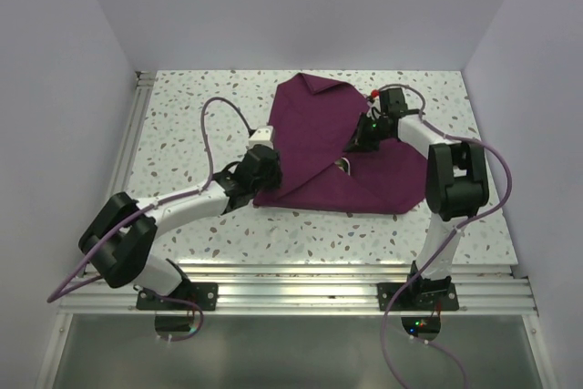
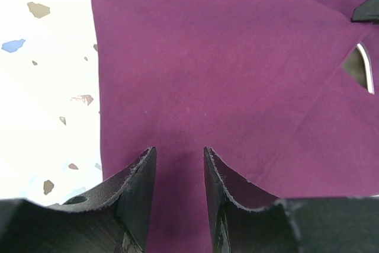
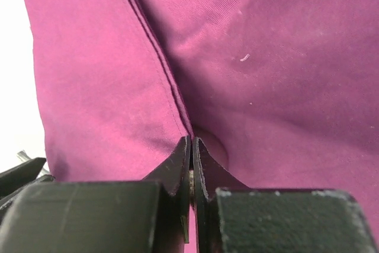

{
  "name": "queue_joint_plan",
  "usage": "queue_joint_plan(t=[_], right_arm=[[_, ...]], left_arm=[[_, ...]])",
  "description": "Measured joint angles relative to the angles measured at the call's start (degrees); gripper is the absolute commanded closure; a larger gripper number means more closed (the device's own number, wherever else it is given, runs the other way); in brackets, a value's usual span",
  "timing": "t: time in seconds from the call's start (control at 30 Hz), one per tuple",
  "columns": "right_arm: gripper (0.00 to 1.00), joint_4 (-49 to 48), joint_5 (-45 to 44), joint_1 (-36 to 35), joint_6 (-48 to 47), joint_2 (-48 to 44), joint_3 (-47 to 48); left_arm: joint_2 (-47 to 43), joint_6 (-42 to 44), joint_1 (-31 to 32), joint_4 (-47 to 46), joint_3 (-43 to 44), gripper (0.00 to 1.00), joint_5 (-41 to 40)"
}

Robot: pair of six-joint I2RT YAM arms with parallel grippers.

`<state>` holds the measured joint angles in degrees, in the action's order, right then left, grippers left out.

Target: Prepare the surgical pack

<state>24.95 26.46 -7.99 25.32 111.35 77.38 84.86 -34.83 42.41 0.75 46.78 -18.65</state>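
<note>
The surgical pack [image 1: 342,148] is a plum-maroon drape lying partly folded in the middle of the speckled table, with flaps laid over each other. My left gripper [image 1: 264,167] is at its left edge; in the left wrist view it [image 2: 179,159] stands open just over flat fabric [image 2: 225,57], nothing between its fingers. My right gripper [image 1: 364,134] is over the drape's right half. In the right wrist view it [image 3: 192,141] is shut, pinching the hemmed edge of a flap [image 3: 106,81]. A sliver of shiny steel tray [image 2: 359,66] shows through a gap between flaps.
A small red part is fixed to the right arm's gripper. Aluminium rails run along the table's left side [image 1: 137,125] and near edge [image 1: 301,280]. Pale grey walls close in the back and both sides.
</note>
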Motion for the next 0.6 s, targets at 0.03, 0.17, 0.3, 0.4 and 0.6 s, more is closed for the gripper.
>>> queue_joint_plan(t=[0.03, 0.17, 0.3, 0.4, 0.6], right_arm=[[1.00, 0.4, -0.1, 0.0, -0.1, 0.0, 0.6], [1.00, 1.2, -0.5, 0.0, -0.7, -0.2, 2.3], [1.00, 2.6, -2.0, 0.0, -1.0, -1.2, 3.5], [1.00, 3.5, -3.0, 0.0, -1.3, -1.9, 5.0], [1.00, 4.3, -3.2, 0.3, -1.6, -2.0, 7.1]], left_arm=[[-0.2, 0.0, 0.1, 0.5, 0.4, 0.59, -0.3], [-1.1, 0.2, 0.5, 1.8, 1.5, 0.59, -1.4], [-2.0, 0.5, 1.3, 2.9, 1.8, 0.59, -2.0], [-2.7, 0.6, 1.6, 3.8, 1.8, 0.59, -2.4], [-4.4, 0.6, 1.7, 4.0, 0.7, 0.59, -2.4]])
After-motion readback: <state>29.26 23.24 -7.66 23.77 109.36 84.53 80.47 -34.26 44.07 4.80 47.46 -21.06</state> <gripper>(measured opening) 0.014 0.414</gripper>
